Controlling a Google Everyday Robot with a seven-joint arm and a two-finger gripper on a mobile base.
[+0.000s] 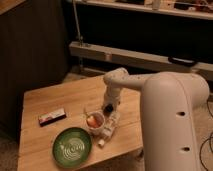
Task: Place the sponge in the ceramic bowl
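Note:
The ceramic bowl (72, 146) is a round green dish with pale spiral lines, sitting near the front edge of the wooden table (45, 100). My gripper (106, 132) reaches down to the tabletop just right of a white mug, a short way right of and behind the bowl. The white arm (116, 85) comes in from the right and bends down over it. The dark blue end of the sponge shows between the gripper's fingers.
A small white mug (94, 121) with orange contents stands right against the gripper's left side. A flat dark box with a red-white label (52, 116) lies at the table's left. The robot's large white body (175, 125) fills the right.

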